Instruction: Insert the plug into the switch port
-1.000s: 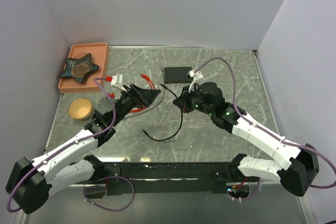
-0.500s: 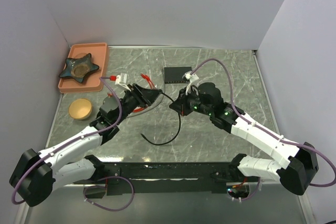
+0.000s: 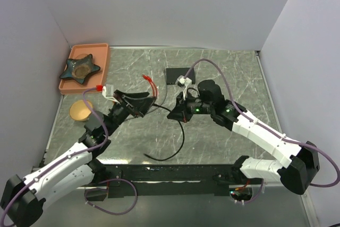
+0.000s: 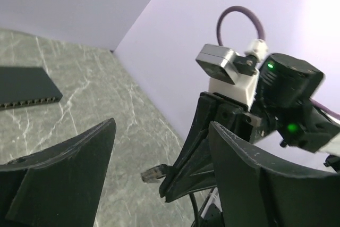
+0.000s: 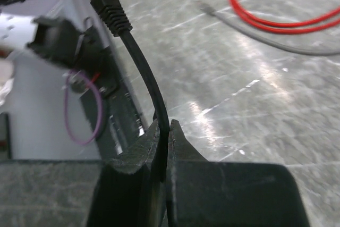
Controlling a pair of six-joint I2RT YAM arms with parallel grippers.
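Surface: grey marbled tabletop [image 3: 228,73], closed in by plain pale walls.
Right gripper [image 5: 163,128]: jaws pressed together on a thin black cable [image 5: 151,86], pinching it a little behind its connector. It is held above the table on the near side of the switch box and faces away from it.
Plug [image 5: 109,6]: black moulded connector with a clear tip, standing free beyond the right gripper's fingertips. It touches nothing and is well apart from the switch box.
Cable slack: trails from the right gripper in a loose curve on the tabletop, nearer the arm bases than the switch box.
Left gripper [image 4: 162,131]: jaws wide apart and empty, near and to the left of the switch box, facing the plug.
Switch box [image 3: 178,74]: flat matte-black rectangle lying flat on the tabletop and untouched. A row of small ports [image 4: 29,101] runs along one long edge.
Other items: orange tray [image 3: 101,73] holding a dark star-shaped dish [image 3: 79,68], far left of the switch box.
Step in hand (judged): bringing the plug round toward the open left gripper, to hand it over.
Handling advice: the grip sits on flexible cable, so the plug may droop or twist. A regrasp on the connector body, perhaps through the open left gripper, looks wise. Then square the plug to one port and push straight in, keeping the slack from dragging.
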